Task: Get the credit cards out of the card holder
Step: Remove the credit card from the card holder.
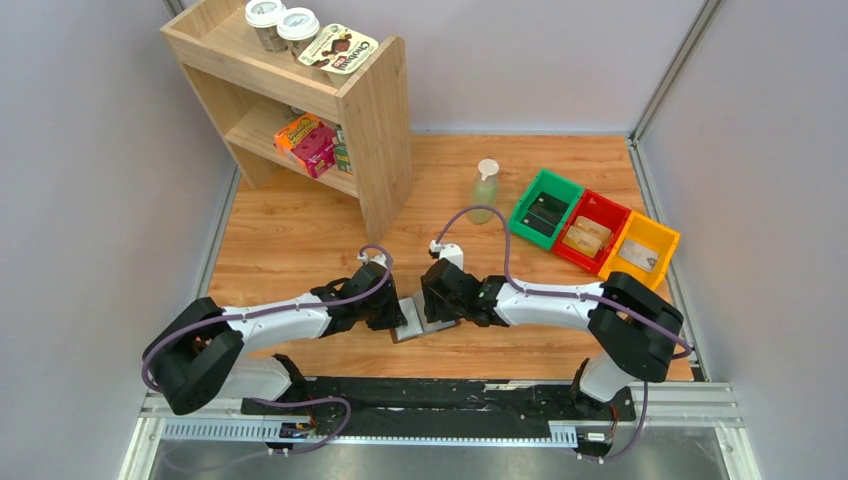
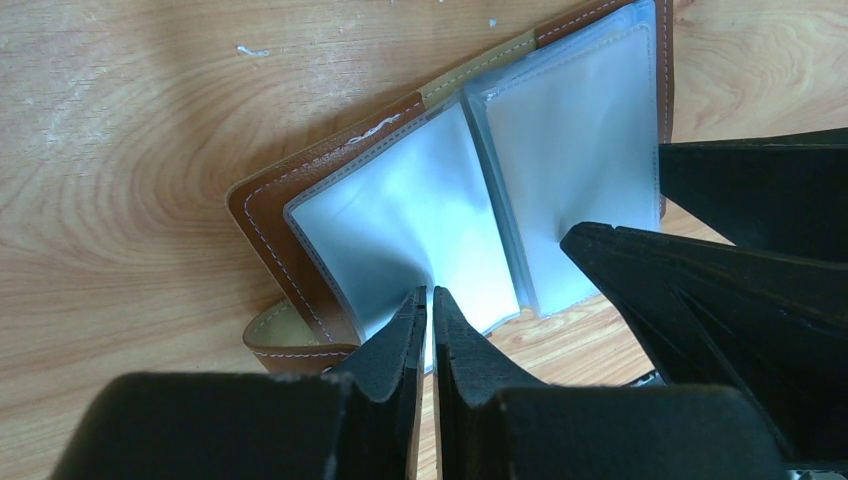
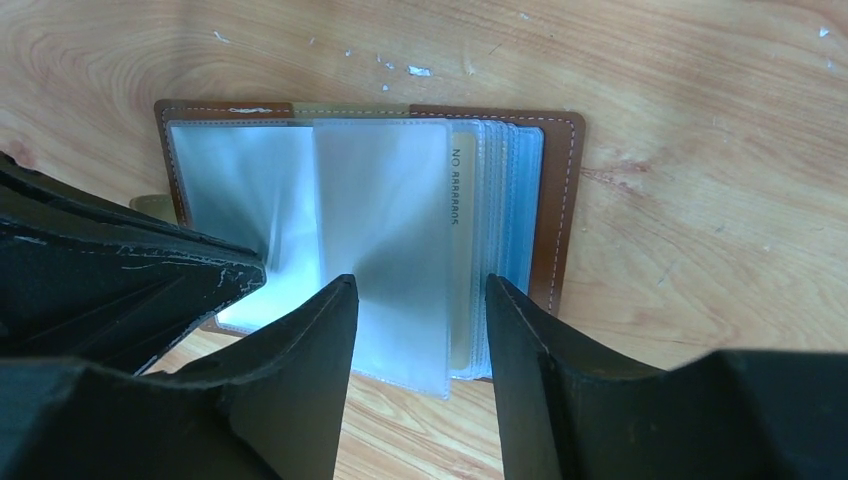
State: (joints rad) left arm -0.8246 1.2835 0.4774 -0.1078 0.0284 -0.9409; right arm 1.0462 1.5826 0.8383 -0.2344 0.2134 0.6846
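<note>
Pinching a card holder (image 2: 265,215) sleeve, left fingers (image 2: 395,345) hide its edge; right fingers (image 3: 310,350) spread wide.

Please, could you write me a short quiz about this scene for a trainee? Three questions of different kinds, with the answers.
1. True or false: the wallet lies open on the table.
2. Which one is open? A. left pincer B. right pincer C. both
3. Fill in: the bin nearest the bottle is ____.

Key: 1 true. 2 B; the left pincer is shut on a clear sleeve. 3 green.
</note>
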